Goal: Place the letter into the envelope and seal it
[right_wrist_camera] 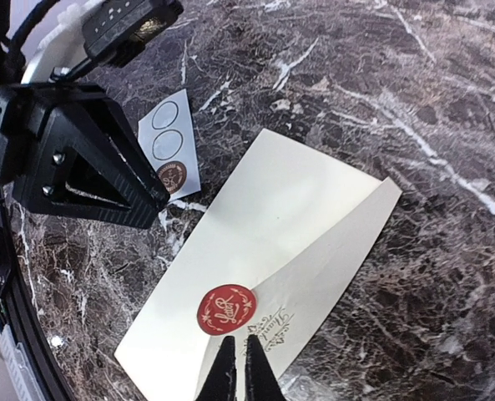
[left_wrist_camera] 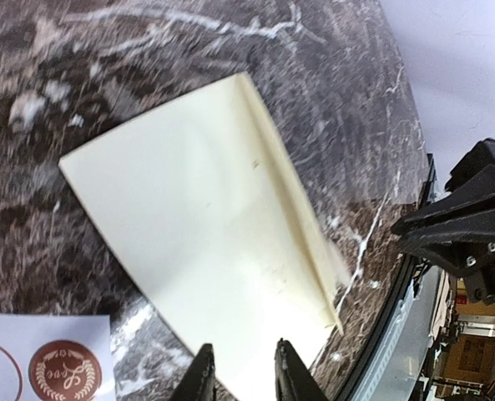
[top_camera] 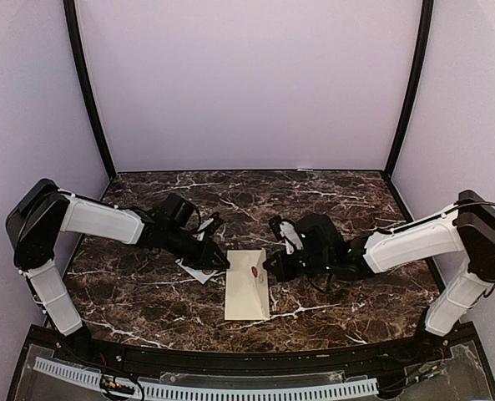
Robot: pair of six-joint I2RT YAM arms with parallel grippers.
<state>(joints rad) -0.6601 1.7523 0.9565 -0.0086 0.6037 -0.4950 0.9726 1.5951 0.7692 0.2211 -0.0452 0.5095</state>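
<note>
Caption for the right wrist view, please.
Shut right gripper poised at the red seal on the cream envelope, a sticker sheet lying beside it on the dark marble table.

Soft, even light from overhead; pale lilac walls (top_camera: pixel 247 83) bright, weak shadows. Glossy dark marble tabletop (top_camera: pixel 147 292) has mild sheen. Left wrist view: cream paper envelope (left_wrist_camera: pixel 205 242) smeared w/ blur at 4 o'clock; right wrist view sharp

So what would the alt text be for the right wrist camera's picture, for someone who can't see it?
A cream envelope lies on a dark marble table, a round red seal on its folded flap, with the right gripper shut just at the seal. Upper left, the black left gripper is beside a small sticker sheet.
</note>
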